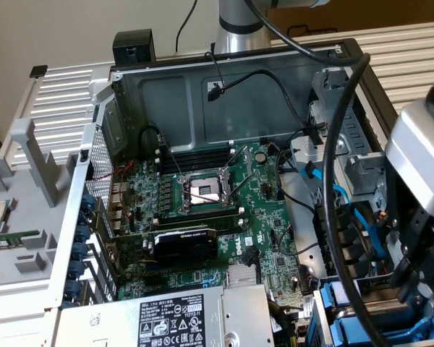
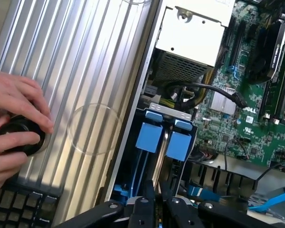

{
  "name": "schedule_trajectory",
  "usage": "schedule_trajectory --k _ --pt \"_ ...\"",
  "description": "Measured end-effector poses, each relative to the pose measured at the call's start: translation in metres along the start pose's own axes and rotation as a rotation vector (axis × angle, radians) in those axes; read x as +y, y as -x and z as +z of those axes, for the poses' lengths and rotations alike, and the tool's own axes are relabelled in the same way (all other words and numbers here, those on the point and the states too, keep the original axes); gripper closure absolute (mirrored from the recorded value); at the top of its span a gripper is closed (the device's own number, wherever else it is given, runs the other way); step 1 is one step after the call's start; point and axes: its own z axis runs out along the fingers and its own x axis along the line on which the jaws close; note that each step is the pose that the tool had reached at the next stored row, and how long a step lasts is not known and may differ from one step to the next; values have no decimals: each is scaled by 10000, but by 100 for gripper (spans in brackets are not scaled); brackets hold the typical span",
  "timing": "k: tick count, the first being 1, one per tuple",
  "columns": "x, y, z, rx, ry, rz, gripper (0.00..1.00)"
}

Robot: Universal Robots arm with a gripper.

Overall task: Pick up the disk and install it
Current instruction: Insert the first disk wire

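My gripper [image 2: 157,209] hangs right over the drive bay at the case's corner, its black fingers [image 2: 143,209] standing close together, shut. Whether they pinch anything I cannot tell. Just beyond the fingertips two bright blue plastic frames [image 2: 149,135] [image 2: 179,144] sit side by side in the bay, with a thin silver strip between them. The disk's labelled face is hidden, and I cannot tell which frame carries it. In the exterior view the gripper [image 1: 419,289] is at the lower right, above the blue trays [image 1: 347,329].
A person's hands [image 2: 14,128] hold a black knob [image 2: 21,135] on the ribbed metal panel [image 2: 76,71] beside the case. The silver power-supply box [image 1: 166,322] sits beside the bay. A thick black cable [image 1: 333,181] loops over the motherboard [image 1: 202,195].
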Motion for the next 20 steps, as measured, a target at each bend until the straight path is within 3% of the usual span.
schedule_trajectory --k 3,9,17,18,20 --pt "-19 67 3 450 124 34 84" --pt "-59 212 11 1171 323 88 84" --pt "-114 409 10 1968 543 148 84" --pt "-117 417 10 2027 560 151 84" --pt "-117 419 11 2052 566 153 84"
